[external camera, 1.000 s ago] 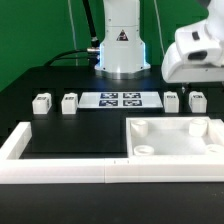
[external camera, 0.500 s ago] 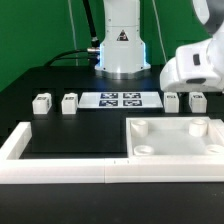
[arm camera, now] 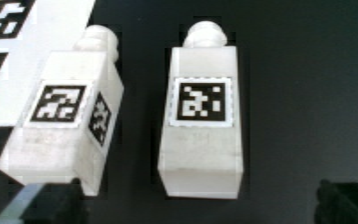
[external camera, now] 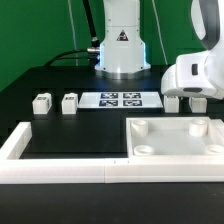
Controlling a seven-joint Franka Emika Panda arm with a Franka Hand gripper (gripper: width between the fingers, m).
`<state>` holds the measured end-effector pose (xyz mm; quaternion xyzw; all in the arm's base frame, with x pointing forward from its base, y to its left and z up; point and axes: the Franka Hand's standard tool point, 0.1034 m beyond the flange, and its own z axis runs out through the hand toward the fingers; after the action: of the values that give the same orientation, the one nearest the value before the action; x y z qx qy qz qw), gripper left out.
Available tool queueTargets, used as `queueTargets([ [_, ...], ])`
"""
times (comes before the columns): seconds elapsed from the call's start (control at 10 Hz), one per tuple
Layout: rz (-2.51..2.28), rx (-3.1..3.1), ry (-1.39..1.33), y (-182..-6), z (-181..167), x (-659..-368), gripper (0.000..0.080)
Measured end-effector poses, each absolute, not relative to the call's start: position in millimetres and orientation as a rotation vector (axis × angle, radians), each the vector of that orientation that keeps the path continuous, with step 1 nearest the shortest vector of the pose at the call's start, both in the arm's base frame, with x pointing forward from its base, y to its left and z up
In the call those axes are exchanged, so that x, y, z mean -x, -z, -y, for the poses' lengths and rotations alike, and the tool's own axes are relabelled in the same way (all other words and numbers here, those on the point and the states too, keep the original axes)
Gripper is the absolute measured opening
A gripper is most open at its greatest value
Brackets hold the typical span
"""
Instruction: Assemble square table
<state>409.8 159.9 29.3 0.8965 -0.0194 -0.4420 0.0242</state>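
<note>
At the exterior view's right, the open gripper (arm camera: 194, 205) hangs over two leg blocks (arm camera: 202, 110), narrowly apart. Bare black table (external camera: 60, 135) separates them from the tray top (external camera: 175, 126).

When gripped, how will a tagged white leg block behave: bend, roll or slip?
The leg block looks like solid plastic, so probably stiff and light. Its flat faces should stop rolling. The smooth surface might slip a little.

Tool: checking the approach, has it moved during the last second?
Yes. The tool has come down over the two leg blocks beside the marker board, on the exterior view's right.
</note>
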Motion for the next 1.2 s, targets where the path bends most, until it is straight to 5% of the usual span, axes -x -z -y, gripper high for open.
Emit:
queueTargets([
  [0.3, 0.113, -2.733, 1.425, -11.1, -166.6, -377.7, 0.0649],
  [0.6, 0.115, -2.727, 1.431, -9.8, -165.2, -374.8, 0.0649],
  [0.8, 0.116, -2.727, 1.431, -9.8, -165.0, -374.8, 0.0374],
  [0.9, 0.116, -2.727, 1.432, -9.9, -165.0, -374.8, 0.0374],
  [1.0, 0.116, -2.727, 1.432, -9.9, -164.9, -374.8, 0.0288],
  [1.2, 0.116, -2.727, 1.432, -9.9, -164.9, -374.8, 0.0288],
])
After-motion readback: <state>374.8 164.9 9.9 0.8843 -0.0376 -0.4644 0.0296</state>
